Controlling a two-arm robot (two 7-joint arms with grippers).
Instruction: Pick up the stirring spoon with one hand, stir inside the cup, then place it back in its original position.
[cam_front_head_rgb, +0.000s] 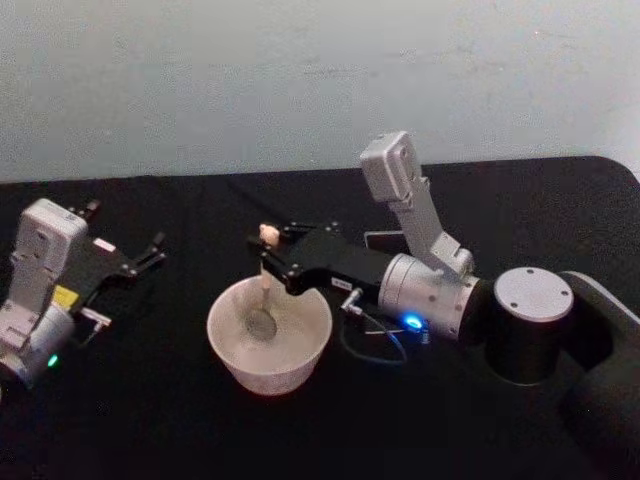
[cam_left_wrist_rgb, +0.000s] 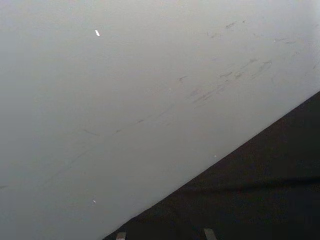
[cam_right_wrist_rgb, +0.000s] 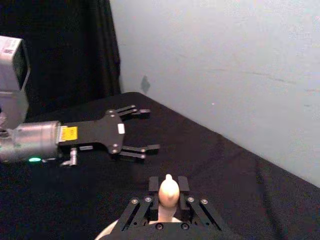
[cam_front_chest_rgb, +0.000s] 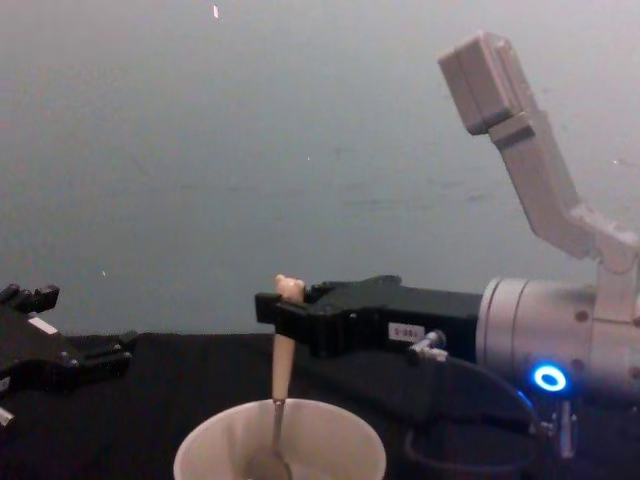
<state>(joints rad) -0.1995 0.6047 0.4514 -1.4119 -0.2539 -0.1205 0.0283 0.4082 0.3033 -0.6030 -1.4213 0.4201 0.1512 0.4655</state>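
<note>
The stirring spoon (cam_front_head_rgb: 263, 320) stands upright in the cup (cam_front_head_rgb: 272, 375), its metal bowl down on the cup's inside. My right gripper (cam_front_head_rgb: 265, 252) is shut on the beige handle just under the bear head (cam_right_wrist_rgb: 168, 189), directly above the cup. From the chest view the spoon (cam_front_chest_rgb: 282, 365) drops from the right gripper (cam_front_chest_rgb: 283, 308) into the cream-white cup (cam_front_chest_rgb: 205, 462). My left gripper (cam_front_head_rgb: 156, 252) rests open at the table's left, apart from the cup; the same left gripper (cam_right_wrist_rgb: 149, 131) lies across the black cloth in the right wrist view.
The black table (cam_front_head_rgb: 150, 400) runs back to a pale wall (cam_front_head_rgb: 300, 80). A dark square holder (cam_front_head_rgb: 385, 240) lies partly hidden behind my right arm. My right arm's base (cam_front_head_rgb: 530, 320) stands at the right.
</note>
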